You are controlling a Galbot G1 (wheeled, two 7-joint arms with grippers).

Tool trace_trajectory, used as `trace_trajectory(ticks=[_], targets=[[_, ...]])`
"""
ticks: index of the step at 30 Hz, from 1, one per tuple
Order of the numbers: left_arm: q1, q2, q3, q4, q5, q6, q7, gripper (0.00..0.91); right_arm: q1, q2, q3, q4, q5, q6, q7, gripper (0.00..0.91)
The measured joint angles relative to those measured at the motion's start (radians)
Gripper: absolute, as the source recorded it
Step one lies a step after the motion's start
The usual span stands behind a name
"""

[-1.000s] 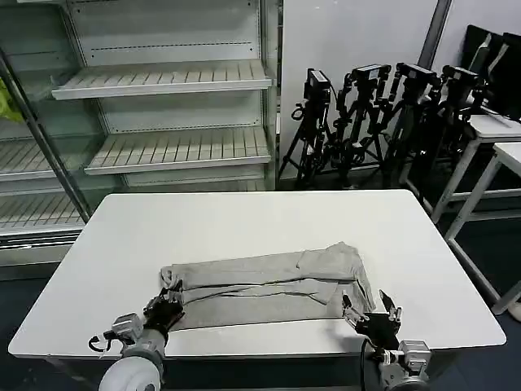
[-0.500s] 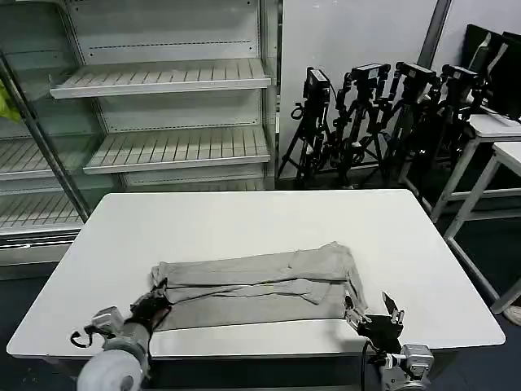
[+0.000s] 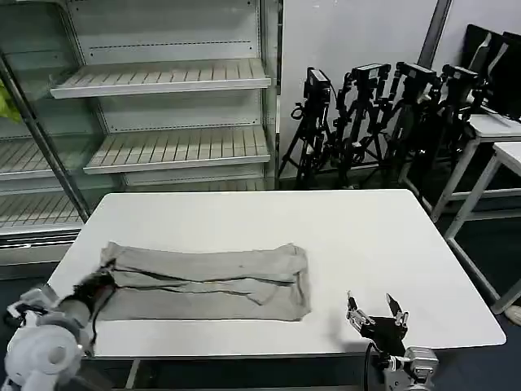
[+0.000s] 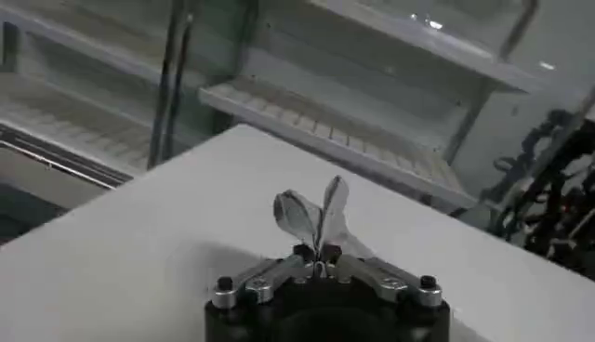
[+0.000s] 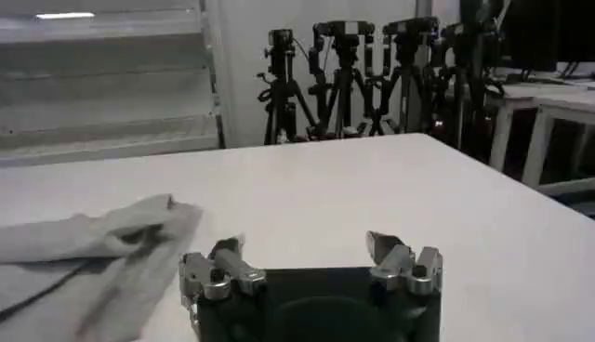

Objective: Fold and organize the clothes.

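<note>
A light grey shirt point(image 3: 207, 281) lies folded into a long band across the near left part of the white table point(image 3: 269, 220). My left gripper point(image 3: 91, 287) is shut on the shirt's left end near the table's left edge; in the left wrist view a pinch of grey fabric point(image 4: 314, 212) sticks up from between the closed jaws of that gripper point(image 4: 319, 256). My right gripper point(image 3: 373, 311) stands open over the near right of the table, apart from the shirt's right end point(image 5: 102, 243). In the right wrist view nothing lies between the fingers of the right gripper point(image 5: 307, 251).
Bare shelving point(image 3: 163, 81) stands behind the table on the left. Several black tripods point(image 3: 374, 122) crowd the back right, beside white desks point(image 3: 496, 138). The far half and right part of the table are bare.
My left gripper has dragged the shirt leftward along the near edge, so its left end is now nearer the table's left edge. The right gripper stays in place, open.
</note>
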Motion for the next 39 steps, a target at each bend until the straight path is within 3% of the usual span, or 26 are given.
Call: trace_trajectory(ticks=[7,19,39], targets=[[-0.027,-0.020,0.004,-0.050,-0.195,0.029,-0.028,0.020,-0.020,0.010,0.004,0.013,-0.011,0.003,0.000,0.907],[-0.091,-0.151,0.145,-0.119,-0.382,0.026,-0.081,0.020,-0.088,0.011,0.040,0.050,-0.023,0.009,-0.002,0.907],[-0.223,-0.395,0.473,0.001,-0.186,0.008,-0.096,0.020,-0.151,0.029,0.066,0.086,-0.028,0.007,-0.002,0.907]])
